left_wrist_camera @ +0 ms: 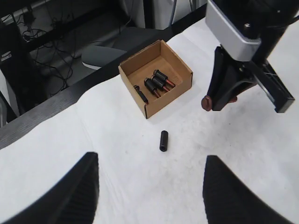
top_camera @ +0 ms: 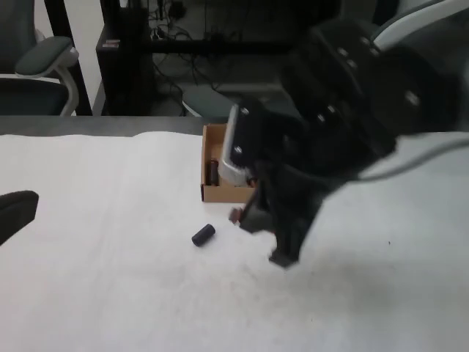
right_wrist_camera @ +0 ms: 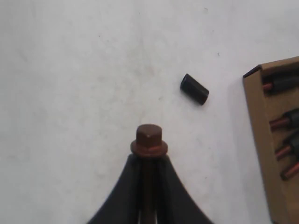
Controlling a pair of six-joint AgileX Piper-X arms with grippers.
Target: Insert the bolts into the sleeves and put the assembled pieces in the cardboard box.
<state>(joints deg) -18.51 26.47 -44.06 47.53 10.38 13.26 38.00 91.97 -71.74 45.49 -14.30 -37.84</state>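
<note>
My right gripper (right_wrist_camera: pixel 148 163) is shut on a copper-coloured bolt (right_wrist_camera: pixel 148 139), whose hex head sticks out past the fingertips. In the high view this gripper (top_camera: pixel 253 220) hangs above the white cloth just in front of the cardboard box (top_camera: pixel 212 193). A black sleeve (top_camera: pixel 203 235) lies loose on the cloth, apart from the bolt (left_wrist_camera: pixel 207 102) and in front of the box (left_wrist_camera: pixel 168 100); the sleeve (right_wrist_camera: pixel 194 89) lies on its side. Several assembled pieces (left_wrist_camera: pixel 156 83) lie inside the box. My left gripper (left_wrist_camera: pixel 149 186) is open and holds nothing, high above the table, well to the left of the sleeve (left_wrist_camera: pixel 164 140).
A white cloth (top_camera: pixel 110 293) covers the bench. The bench's dark back edge (left_wrist_camera: pixel 42 112) runs just behind the box. Office chairs (top_camera: pixel 40 66) and cables are on the floor beyond. A dark part of an arm (top_camera: pixel 16 209) shows at the left edge.
</note>
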